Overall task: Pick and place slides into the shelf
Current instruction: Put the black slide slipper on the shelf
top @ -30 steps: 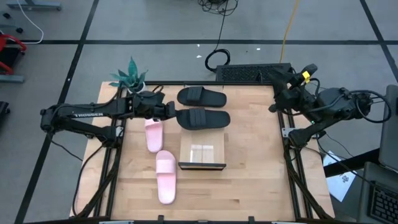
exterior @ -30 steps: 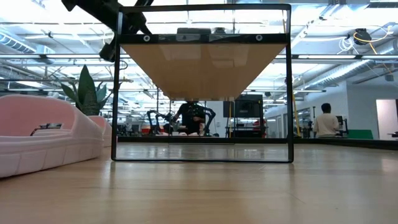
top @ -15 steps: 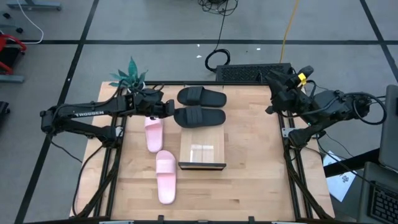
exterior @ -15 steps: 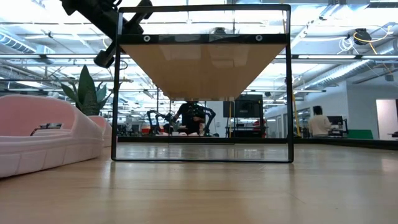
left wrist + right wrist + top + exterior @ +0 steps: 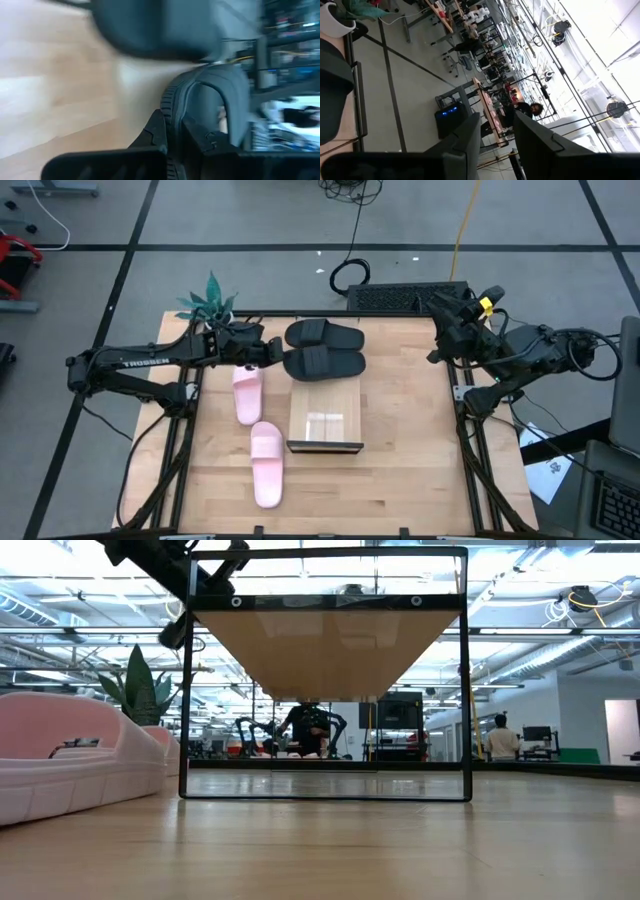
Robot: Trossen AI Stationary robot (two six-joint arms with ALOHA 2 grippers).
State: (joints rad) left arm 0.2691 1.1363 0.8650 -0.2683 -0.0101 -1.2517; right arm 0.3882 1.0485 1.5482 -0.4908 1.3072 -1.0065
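Observation:
My left gripper [image 5: 270, 355] is shut on one black slide [image 5: 324, 364] in the middle of the table's far half. The second black slide [image 5: 325, 335] lies flat just beyond it. Two pink slides [image 5: 247, 392] [image 5: 267, 463] lie on their soles toward the table's left, and one shows in the low view [image 5: 60, 755]. The shelf [image 5: 325, 420], a light wood rack with a dark frame, stands at the table's middle and fills the low view [image 5: 325, 650]. My right gripper [image 5: 497, 142] is open and empty over the table's far right corner [image 5: 442, 320]. My left gripper pinches the black slide's sole at the end toward the table's left [image 5: 172, 107]. One finger [image 5: 155, 132] is under the sole and the other [image 5: 202, 140] is on the footbed. The fingers come slanting down from the table's left, along the slide. The strap [image 5: 227, 95] arches upward, and the held end is off the wood.
A potted plant [image 5: 210, 305] stands at the far left corner, close to my left arm. Cables and a dark box [image 5: 400, 295] lie past the far edge. Bare wood shows right of the shelf [image 5: 410, 410]. People stand far off in the room [image 5: 495, 735].
My left gripper has carried the held black slide a little toward the far edge, close to the other black slide; the slide stays level. My right gripper has shifted slightly toward the table's left, over the far right corner.

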